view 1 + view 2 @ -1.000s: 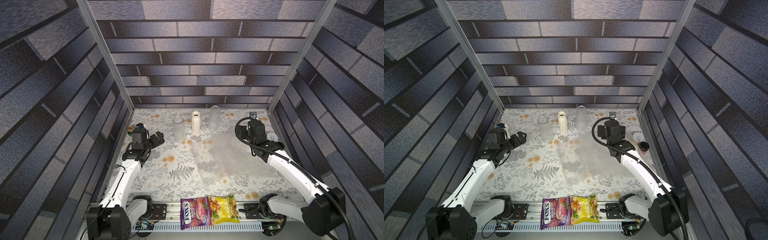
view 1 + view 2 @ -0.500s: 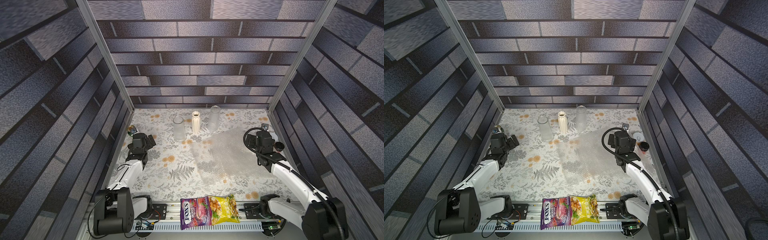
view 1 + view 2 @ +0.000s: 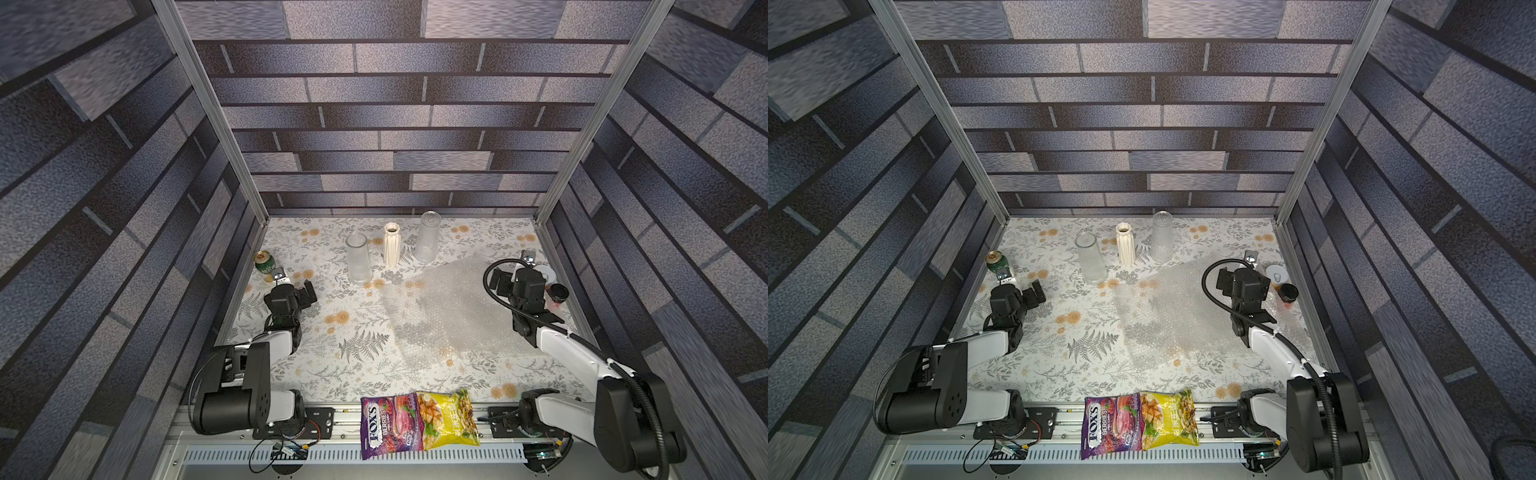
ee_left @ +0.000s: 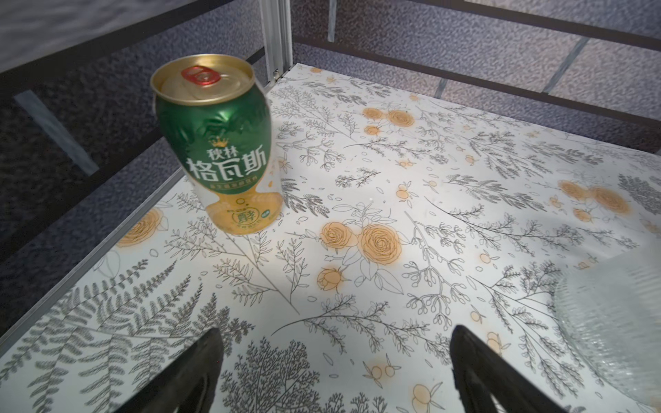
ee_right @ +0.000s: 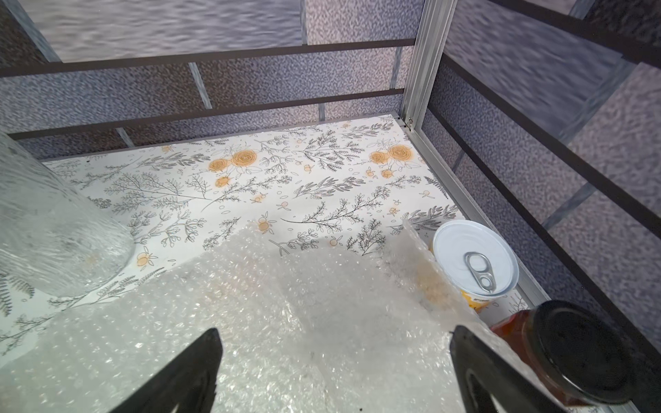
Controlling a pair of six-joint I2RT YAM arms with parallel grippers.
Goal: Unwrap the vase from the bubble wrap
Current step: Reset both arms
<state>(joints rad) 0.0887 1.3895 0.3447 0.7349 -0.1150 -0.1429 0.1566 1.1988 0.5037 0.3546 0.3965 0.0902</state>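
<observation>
My left end effector (image 4: 338, 332) and right end effector (image 5: 338, 330) both spread empty, I'd withdraw high, snagging neither bubble wrap (image 5: 250, 321) nor glass vase (image 5: 53, 232).

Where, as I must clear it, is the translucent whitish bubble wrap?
In both top views the bubble wrap lies spread right of centre, beneath the right gripper, by the tall glass vase.
</observation>
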